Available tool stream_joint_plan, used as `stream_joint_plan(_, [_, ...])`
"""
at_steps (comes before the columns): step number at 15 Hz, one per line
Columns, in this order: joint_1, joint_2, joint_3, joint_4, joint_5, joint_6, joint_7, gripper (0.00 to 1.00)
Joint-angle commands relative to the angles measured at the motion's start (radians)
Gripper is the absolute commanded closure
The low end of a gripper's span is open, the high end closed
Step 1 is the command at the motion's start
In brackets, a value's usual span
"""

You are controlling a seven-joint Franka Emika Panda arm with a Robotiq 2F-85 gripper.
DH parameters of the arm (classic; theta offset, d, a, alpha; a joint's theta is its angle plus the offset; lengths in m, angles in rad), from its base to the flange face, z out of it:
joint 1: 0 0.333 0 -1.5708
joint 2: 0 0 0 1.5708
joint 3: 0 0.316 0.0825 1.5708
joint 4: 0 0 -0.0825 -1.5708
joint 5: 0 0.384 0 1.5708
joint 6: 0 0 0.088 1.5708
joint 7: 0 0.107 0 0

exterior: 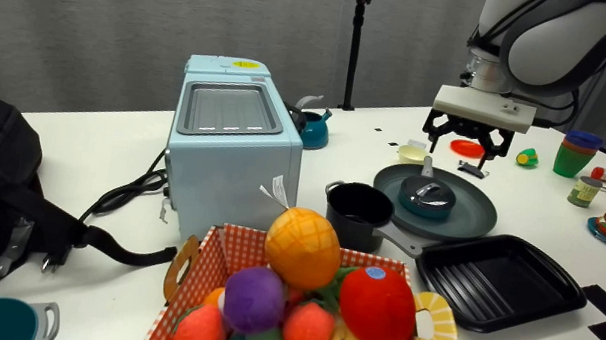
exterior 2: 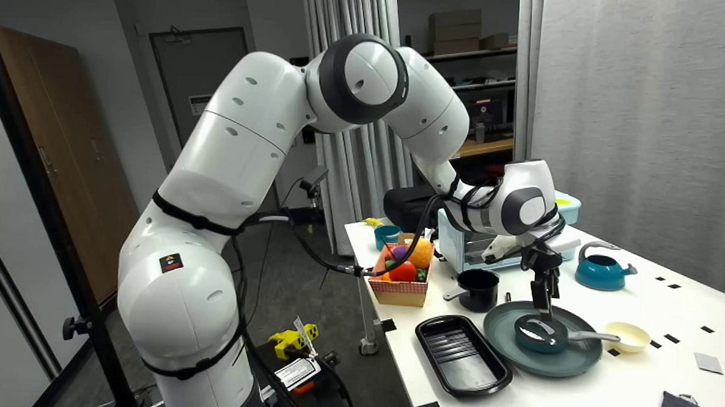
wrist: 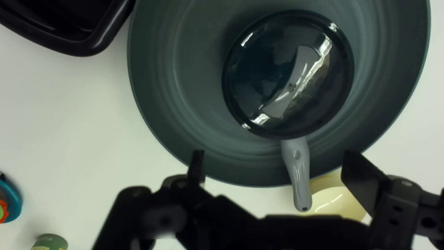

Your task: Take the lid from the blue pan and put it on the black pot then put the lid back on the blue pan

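Observation:
The dark, shiny lid [exterior: 427, 191] with a grey strap handle sits on a small blue-teal pan [exterior: 424, 209], so the pan's inside is hidden. The lid also shows in an exterior view [exterior 2: 540, 327] and the wrist view [wrist: 260, 73]. The blue pan's grey handle [wrist: 299, 173] sticks out below the lid in the wrist view. The pan stands in a wide, shallow, dark grey-green round dish [exterior: 474, 221]. The black pot [exterior: 346, 232] stands beside the dish, uncovered; it also shows here [exterior 2: 479, 299]. My gripper [wrist: 274, 152] is open and empty, above the pan's handle side.
A black ribbed grill pan [exterior: 504, 281] lies close to the dish and the pot's handle. A cream bowl [exterior 2: 631, 337] is by the pan handle's end. A fruit basket [exterior: 224, 243], a light-blue toaster oven [exterior: 231, 183] and a teal kettle [exterior 2: 601, 274] stand around the pot.

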Motion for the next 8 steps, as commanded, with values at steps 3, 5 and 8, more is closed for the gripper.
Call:
stream_joint_plan(3, [0.019,0.064,0.001,0.053,0.015,0.023,0.004,0.0])
stream_joint_plan(5, [0.03,0.08,0.0,0.062,0.014,0.025,0.009,0.0])
stream_joint_plan(8, [0.05,0.109,-0.003,0.078,0.013,0.025,0.022,0.0])
